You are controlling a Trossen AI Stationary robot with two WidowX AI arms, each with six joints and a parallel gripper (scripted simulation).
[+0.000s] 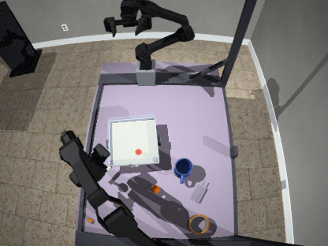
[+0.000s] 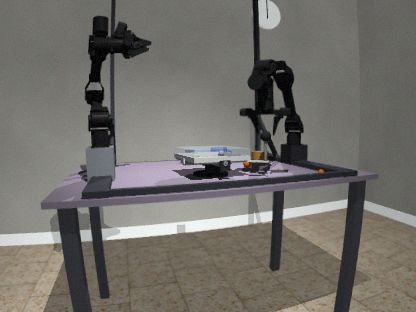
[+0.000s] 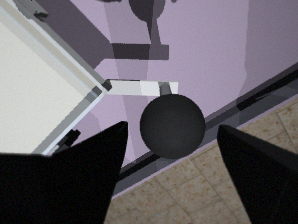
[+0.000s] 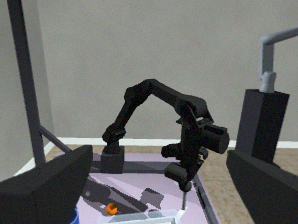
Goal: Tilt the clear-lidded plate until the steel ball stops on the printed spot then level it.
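Observation:
The clear-lidded plate [image 1: 126, 132] [image 2: 190, 159] [image 3: 30, 100] stands on a dark pivot and looks nearly level; a slight tilt cannot be ruled out. The steel ball [image 1: 155, 159] [image 2: 221, 153] lies in the plate's corner toward the blue mug, away from the red printed spot [image 1: 138, 151]. A white lever arm [image 3: 127, 87] extends from one plate corner and carries an upright stem with a black ball knob [image 3: 172, 135] [image 2: 265, 135] [image 4: 186, 186]. My left gripper [image 3: 172, 129] is open, pointing down, with the knob between its fingers and gaps on both sides. My right gripper [image 1: 125, 35] is open and empty, raised high behind the plate.
A blue mug [image 1: 184, 167] stands near the plate's ball corner. An orange ball [image 1: 155, 189] [image 4: 111, 209], a grey tool [image 1: 202, 194], an orange ring [image 1: 189, 225] and a small orange piece [image 1: 91, 221] lie on the table. A dark frame borders the table.

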